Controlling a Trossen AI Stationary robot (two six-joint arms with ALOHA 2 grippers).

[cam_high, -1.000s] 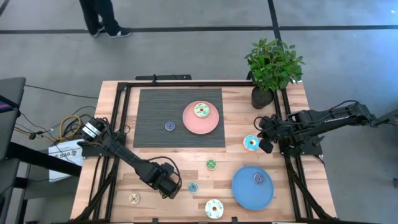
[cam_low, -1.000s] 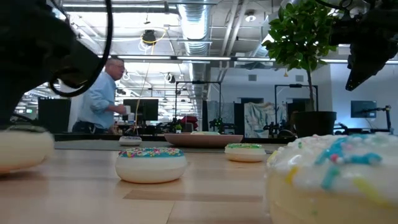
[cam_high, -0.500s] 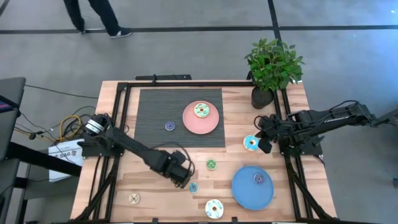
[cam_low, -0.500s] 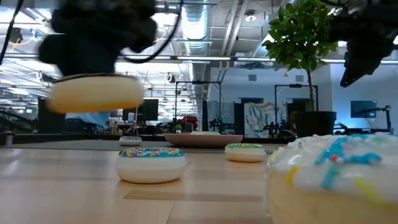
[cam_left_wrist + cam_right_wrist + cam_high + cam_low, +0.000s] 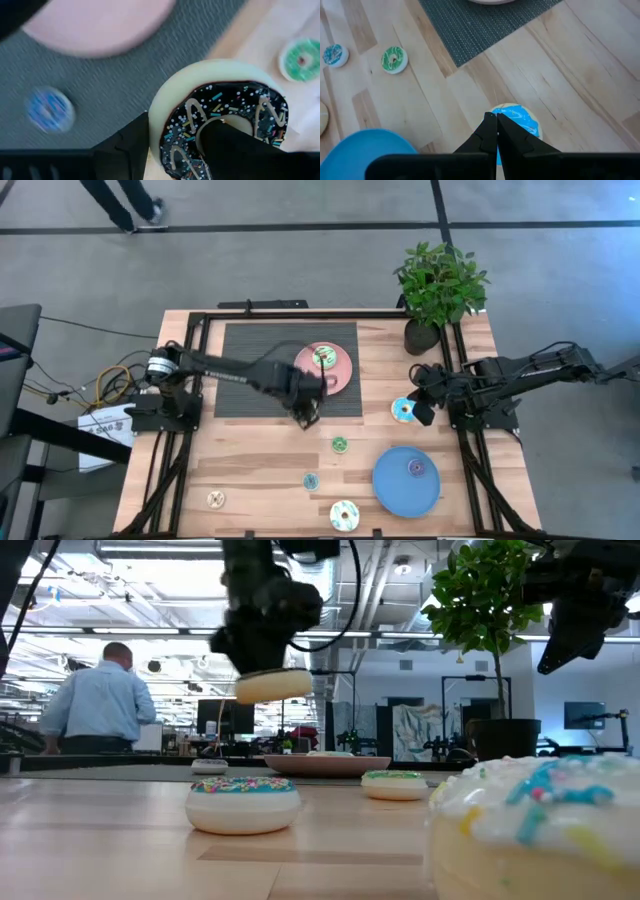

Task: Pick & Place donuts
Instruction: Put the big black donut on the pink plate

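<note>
My left gripper (image 5: 308, 406) hangs above the grey mat's near edge, just short of the pink plate (image 5: 342, 372), and is shut on a cream donut with chocolate icing and sprinkles (image 5: 220, 100). In the low view this donut (image 5: 273, 686) is in the air. My right gripper (image 5: 496, 131) is shut and hovers over a blue-iced donut (image 5: 522, 119) lying flat on the wood (image 5: 403, 410). A green-iced donut (image 5: 323, 358) lies on the pink plate. A small purple one (image 5: 415, 468) lies on the blue plate (image 5: 400, 492). My left gripper has one finger (image 5: 230, 150) down in the chocolate donut's hole and the other (image 5: 130, 147) outside its cream rim (image 5: 156, 107), so the ring's wall is pinched between them. The fingers come from above, pointing down. The donut is lifted clear and sits level.
More donuts lie flat: small blue on the mat (image 5: 50, 109), small green (image 5: 340, 444), small blue (image 5: 311, 481), white sprinkled (image 5: 344, 515) and small cream (image 5: 216, 499) on the wood. A potted plant (image 5: 440, 285) stands at the far right corner. A person is in the room behind.
My left gripper has risen from the table's near-left part with the chocolate donut and swung toward the far edge and right, up to the pink plate. The donut went from resting on the wood to lifted clear. The person behind has walked left.
</note>
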